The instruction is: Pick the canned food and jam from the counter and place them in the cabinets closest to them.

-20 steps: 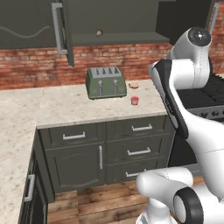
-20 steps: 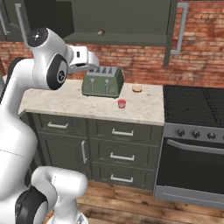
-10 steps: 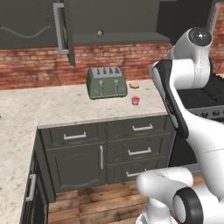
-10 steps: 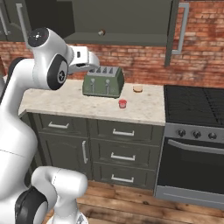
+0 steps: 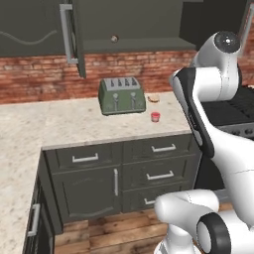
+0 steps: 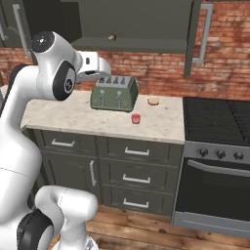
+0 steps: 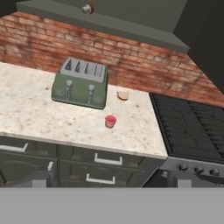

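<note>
Base moved slightly closer to counter since earlier, jam (image 5: 155, 116) and small round tan thing beside toaster (image 5: 121, 95) on counter (image 5: 59, 124) (jaws' state untellable)

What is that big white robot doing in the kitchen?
The robot arm is raised in front of the counter and isn't holding anything here. A little red jam jar sits on the counter in front of the green toaster, with a small round tan thing behind it near the stove. The cabinet above stands open, with a small round thing on its shelf. The jam hasn't been picked up yet.
</note>
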